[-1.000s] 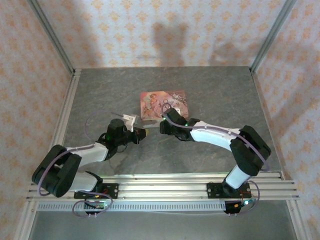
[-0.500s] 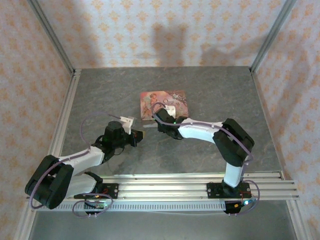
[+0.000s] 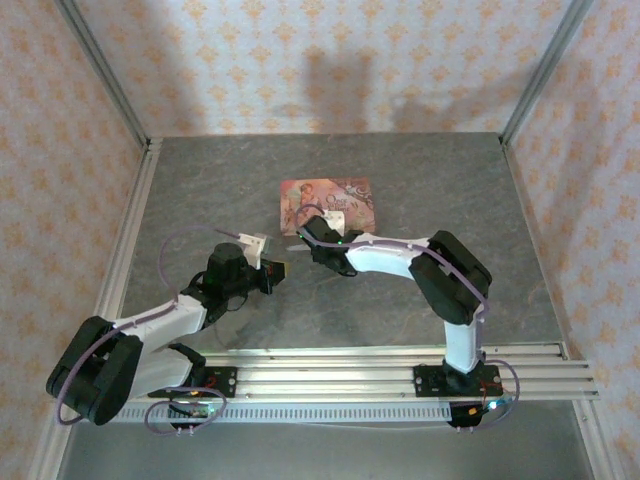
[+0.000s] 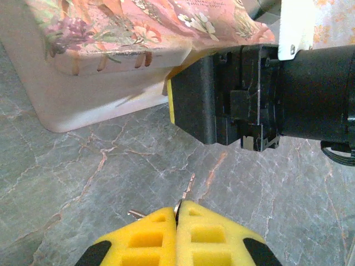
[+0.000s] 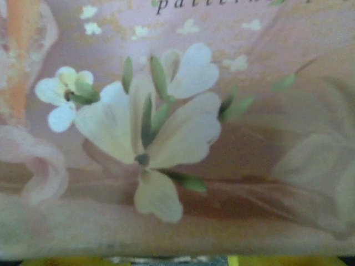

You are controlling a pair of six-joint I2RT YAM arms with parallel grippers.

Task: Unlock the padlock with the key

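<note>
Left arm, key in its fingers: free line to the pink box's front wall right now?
Probably yes: bare table lies between the left fingers, shut on the key, and the pink box wall. The right fingers crowd just one corner.

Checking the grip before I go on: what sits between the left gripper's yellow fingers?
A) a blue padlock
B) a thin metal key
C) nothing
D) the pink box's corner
B: in the left wrist view the left gripper is shut on the key, a thin metal sliver poking out toward the pink box.
</note>
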